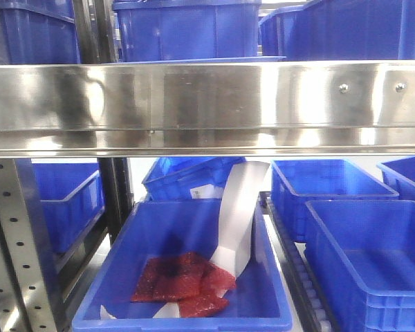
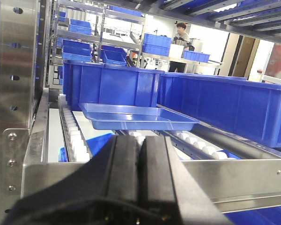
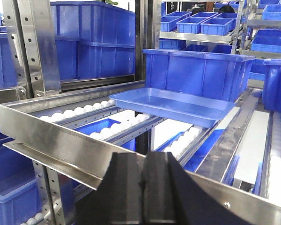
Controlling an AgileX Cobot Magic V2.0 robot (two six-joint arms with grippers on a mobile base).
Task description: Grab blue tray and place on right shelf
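Blue tray (image 2: 136, 117) glossy light periwinkle; storage bins (image 2: 110, 84) deeper saturated blue; shelf front rail (image 1: 207, 104) brushed silver steel with rivets, upright post (image 1: 17, 242) silver, perforated; rollers (image 3: 117, 129) white; gripper pads (image 2: 139, 176) matte black; at 6 o'clock front view, red packets (image 1: 183, 283) and white strip (image 1: 238, 221).

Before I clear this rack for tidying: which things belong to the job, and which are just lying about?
Job:
- blue tray on the rollers
- right shelf
- left pincer, right pincer, both shut, empty

Lying about:
- deep blue bins
- red packets
- white strip
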